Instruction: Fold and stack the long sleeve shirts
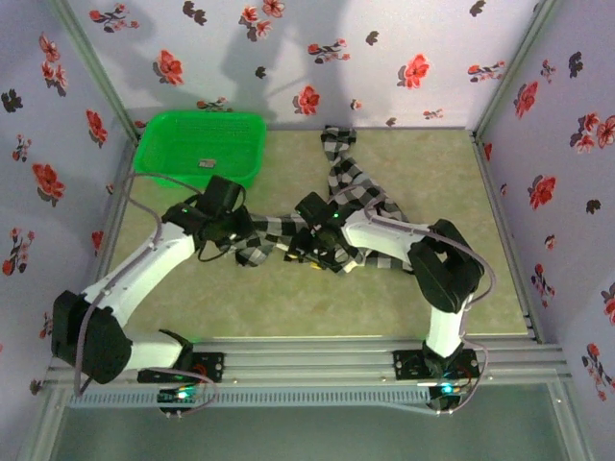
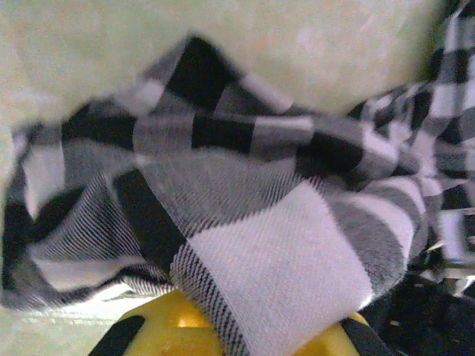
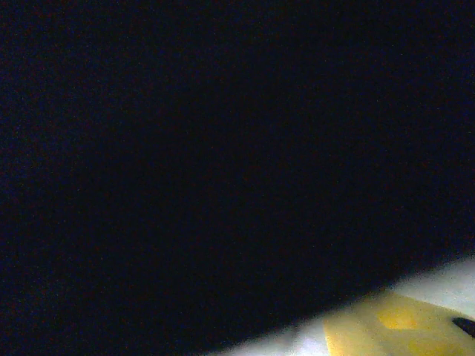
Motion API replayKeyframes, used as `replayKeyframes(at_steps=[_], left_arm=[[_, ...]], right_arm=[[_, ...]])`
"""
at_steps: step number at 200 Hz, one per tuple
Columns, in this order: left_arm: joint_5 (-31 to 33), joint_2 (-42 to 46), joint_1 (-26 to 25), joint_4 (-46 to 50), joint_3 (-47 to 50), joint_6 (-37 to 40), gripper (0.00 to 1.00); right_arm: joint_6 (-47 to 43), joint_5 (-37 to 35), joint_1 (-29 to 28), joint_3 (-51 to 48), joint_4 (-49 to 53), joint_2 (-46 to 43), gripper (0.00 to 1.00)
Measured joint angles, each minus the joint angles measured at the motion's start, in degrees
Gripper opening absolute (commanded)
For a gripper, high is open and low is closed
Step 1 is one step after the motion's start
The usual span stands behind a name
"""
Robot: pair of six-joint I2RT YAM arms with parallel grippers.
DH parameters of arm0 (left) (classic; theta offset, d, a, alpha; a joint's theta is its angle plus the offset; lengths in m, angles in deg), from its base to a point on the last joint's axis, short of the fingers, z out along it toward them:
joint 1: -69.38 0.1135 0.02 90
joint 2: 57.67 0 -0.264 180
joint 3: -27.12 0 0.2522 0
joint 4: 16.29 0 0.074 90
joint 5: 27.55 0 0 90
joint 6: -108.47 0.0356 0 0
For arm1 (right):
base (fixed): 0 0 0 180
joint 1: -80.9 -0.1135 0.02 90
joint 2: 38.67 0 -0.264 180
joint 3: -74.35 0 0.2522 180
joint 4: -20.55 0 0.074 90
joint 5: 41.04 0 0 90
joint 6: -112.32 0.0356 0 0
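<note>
Checked cloth again, folks. The black-and-white checked soft long sleeve shirt (image 1: 341, 187) is strung out in a crumpled rope under and between both claws. One long strip of it runs away beyond the right claw (image 1: 315, 248) toward the back wall.

Left claw (image 1: 238, 248) is closed. On its wrist cam the cloth (image 2: 245, 222) comes right down over the yellow fingers (image 2: 159, 326), so I read that as a pinch on a fold of the shirt. For the right claw I can't tell: its cam is nearly black, with just a corner of a yellow finger (image 3: 393, 326), and from above it sits low on the cloth.

Handling-wise I'd call this light, floppy stuff with zero stiffness. It looks brushed, so it'll probably drag on the pale green tabletop (image 1: 432, 288) rather than slide, and any lift will trail the rest behind the claw. I'd want shoulder seams or the hem corners, one per claw and well apart, not a mid-body bunch like this one.

Writing: nothing I can read, only checks. The green plastic basket (image 1: 154, 144) just past the left claw has a small pale scrap (image 1: 205, 163) in it, too tiny to make out.
</note>
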Motion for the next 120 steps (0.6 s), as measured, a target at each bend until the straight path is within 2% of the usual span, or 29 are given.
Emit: replayKeyframes(at_steps=[49, 120], left_arm=[[-1.3, -3.4, 3.7, 0.5, -4.6, 6.4, 0.02], [-4.3, -5.8, 4.5, -1.9, -4.9, 10.0, 0.02]], right_arm=[[5.6, -5.7, -2.6, 7.9, 1.4, 8.8, 0.55], [2.4, -20.4, -3.2, 22.0, 18.5, 17.5, 0.58]])
